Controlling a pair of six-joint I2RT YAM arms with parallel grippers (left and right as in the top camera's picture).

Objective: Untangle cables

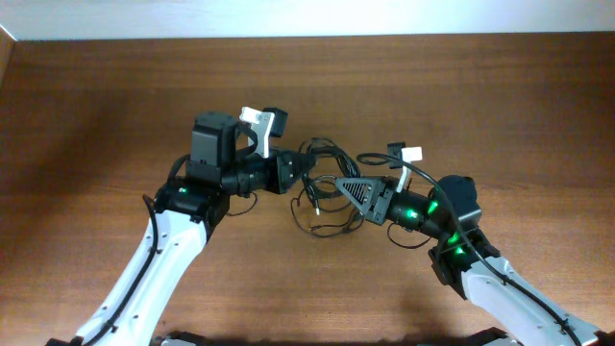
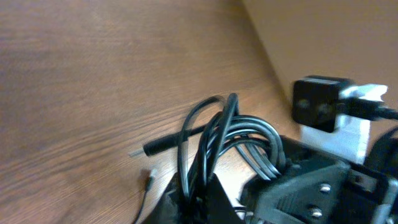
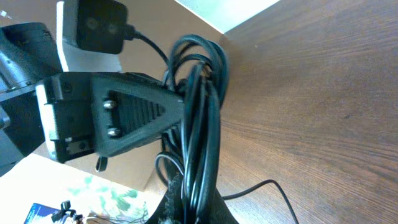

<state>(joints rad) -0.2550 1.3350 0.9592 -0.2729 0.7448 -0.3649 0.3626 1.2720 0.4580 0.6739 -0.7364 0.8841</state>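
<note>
Above the tabletop's middle, left gripper (image 1: 306, 177) and right gripper (image 1: 340, 185) each pinch the cables (image 3: 200, 112), one tangled bunch; untangling looks barely begun.

Glossy black cables (image 3: 202, 143) held above a wood-grain table (image 1: 96, 115) (matt, smooth).

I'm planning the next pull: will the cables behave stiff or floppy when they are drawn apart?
The cables look floppy: they curve in loose loops, so they would probably sag rather than hold shape. They seem thin and light, likely sliding easily over the smooth wooden table. Several strands cross, so pulling may tighten a snag.
</note>
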